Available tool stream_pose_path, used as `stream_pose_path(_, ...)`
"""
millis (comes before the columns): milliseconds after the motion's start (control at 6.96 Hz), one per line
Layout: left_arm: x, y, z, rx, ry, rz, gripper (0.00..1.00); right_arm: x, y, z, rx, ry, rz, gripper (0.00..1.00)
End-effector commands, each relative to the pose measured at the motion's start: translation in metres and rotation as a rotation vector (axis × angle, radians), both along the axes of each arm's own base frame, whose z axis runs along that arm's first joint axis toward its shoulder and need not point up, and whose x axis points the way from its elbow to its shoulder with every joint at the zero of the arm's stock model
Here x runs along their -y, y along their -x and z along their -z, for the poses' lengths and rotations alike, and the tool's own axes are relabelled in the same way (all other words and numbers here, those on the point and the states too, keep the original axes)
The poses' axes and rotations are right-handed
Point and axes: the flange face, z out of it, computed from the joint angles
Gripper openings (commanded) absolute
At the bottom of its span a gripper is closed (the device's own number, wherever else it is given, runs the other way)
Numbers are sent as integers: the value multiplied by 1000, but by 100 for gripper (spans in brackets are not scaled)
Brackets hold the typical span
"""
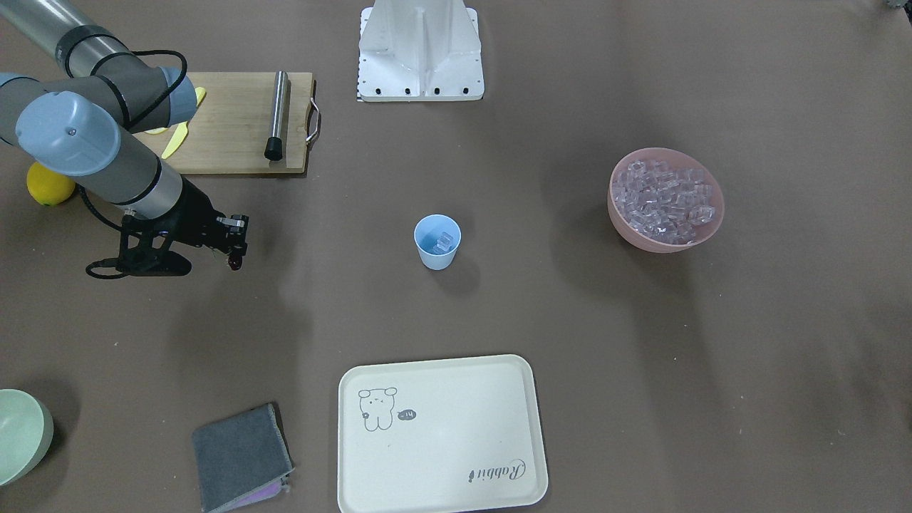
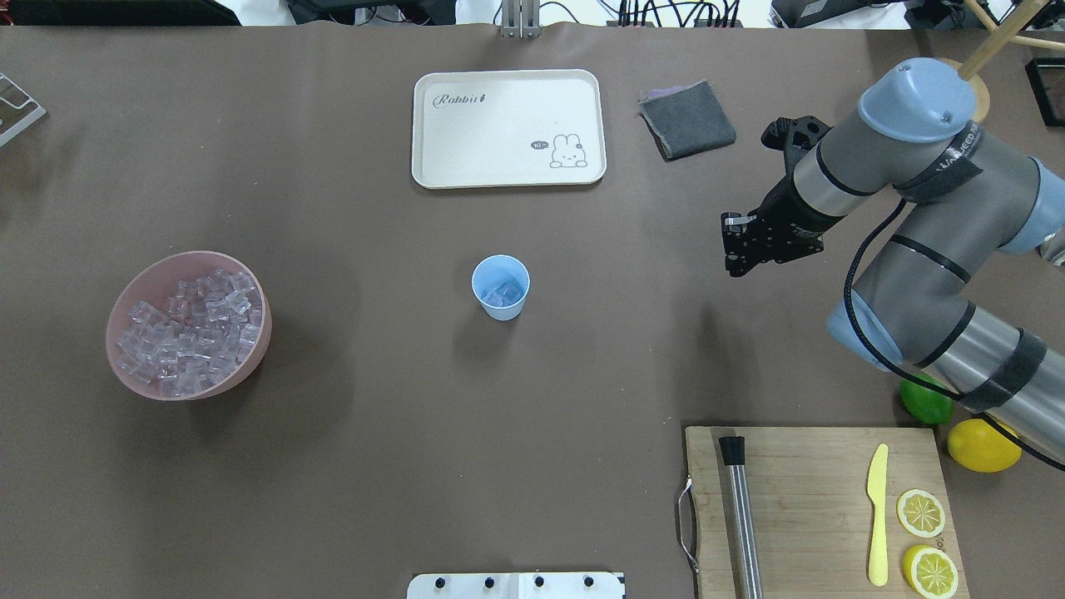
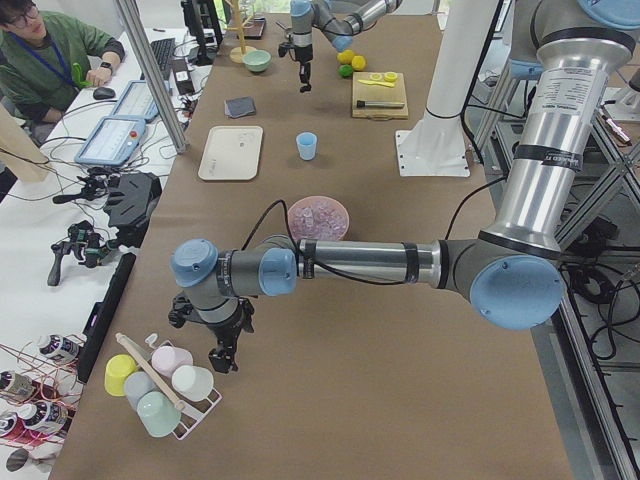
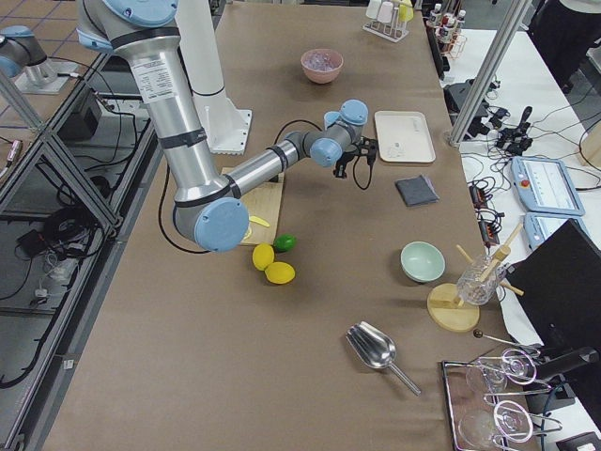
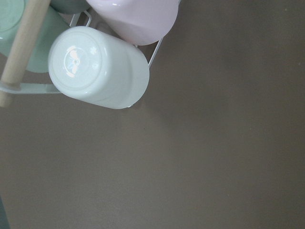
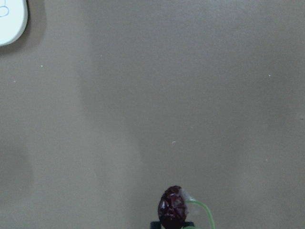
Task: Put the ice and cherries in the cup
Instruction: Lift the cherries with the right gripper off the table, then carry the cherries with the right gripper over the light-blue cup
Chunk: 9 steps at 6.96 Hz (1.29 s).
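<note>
The light blue cup (image 2: 500,287) stands upright at the table's middle with a few clear ice cubes (image 2: 504,293) in it. Most of the ice (image 2: 187,324) is heaped in a pink bowl (image 2: 254,353) to the cup's left. My right gripper (image 2: 732,268) hovers well to the right of the cup, shut on the cherries (image 6: 172,207); one dark red cherry with a green stem shows at the bottom of the right wrist view. My left gripper (image 3: 222,358) hangs by a rack of mugs at the table's left end, and it is open.
A cream tray (image 2: 507,166) lies beyond the cup, with a grey cloth (image 2: 687,119) to its right. A cutting board (image 2: 799,466) near the right arm holds a metal rod, a yellow knife and lemon slices; a lime (image 2: 925,403) and two lemons (image 2: 982,445) sit beside it.
</note>
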Motion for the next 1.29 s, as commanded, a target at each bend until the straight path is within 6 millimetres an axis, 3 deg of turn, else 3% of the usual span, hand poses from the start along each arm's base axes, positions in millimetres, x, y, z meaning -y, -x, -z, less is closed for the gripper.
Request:
stream_pose_path(0,8,-1,11,-7,-19,-1,97,0,6,23,43,-12,25,23)
stream_pose_path(288,11,-3,16,-31,-24,1,98,0,25,74,105,7,24,22)
stream_pose_path(575,15,-3,21,-31,-32,2,98,-19,62,126,152,57,21,21)
stream_pose_path(719,18,-3,24,-31,-37,2,98,-33,86,147,164,67,25,21)
stream_pose_path(1006,19,-3,25,-31,-38,2,98,-50,113,176,176,56,11,21)
stream_pose_path(1150,19,-3,25,-31,-38,2,98,-45,129,203,185,69,-20,21)
